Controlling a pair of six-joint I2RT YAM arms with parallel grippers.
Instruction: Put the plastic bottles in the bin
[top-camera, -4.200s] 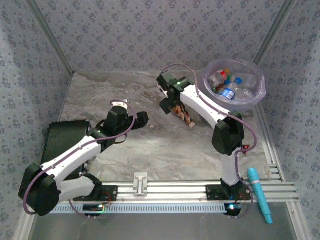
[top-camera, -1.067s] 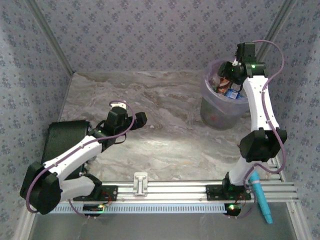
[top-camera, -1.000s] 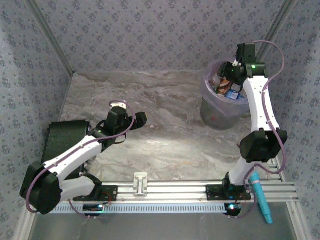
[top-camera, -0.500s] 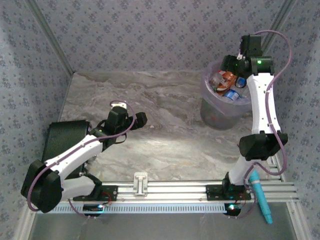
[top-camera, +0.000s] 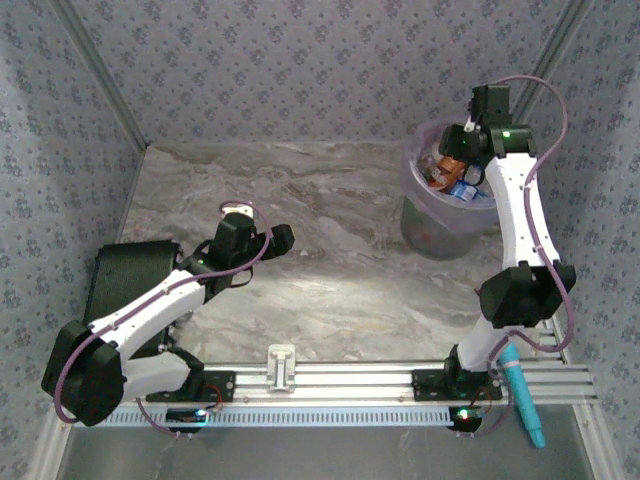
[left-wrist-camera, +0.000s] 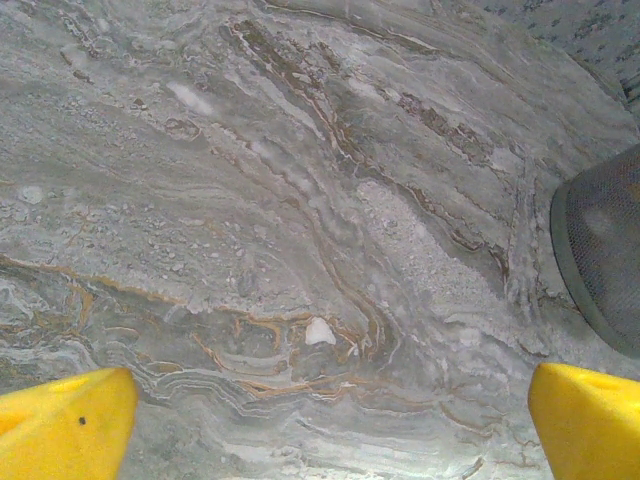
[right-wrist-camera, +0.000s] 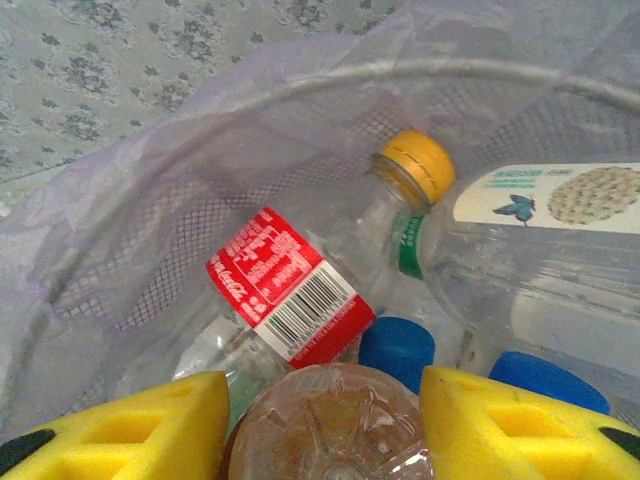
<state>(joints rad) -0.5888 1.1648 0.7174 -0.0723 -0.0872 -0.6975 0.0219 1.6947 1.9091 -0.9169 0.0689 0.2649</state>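
In the bin (right-wrist-camera: 120, 230): two blue caps (right-wrist-camera: 397, 350), one yellow cap (right-wrist-camera: 420, 163). At its mouth the right gripper (right-wrist-camera: 322, 405) flanks one brown bottle (right-wrist-camera: 330, 435), grip unclear; the left gripper (left-wrist-camera: 330, 415), well left of it, gapes empty.

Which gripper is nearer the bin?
Right. The right gripper is above the bin, a brown bottle between its fingers; the left gripper is over the table, far left of it.
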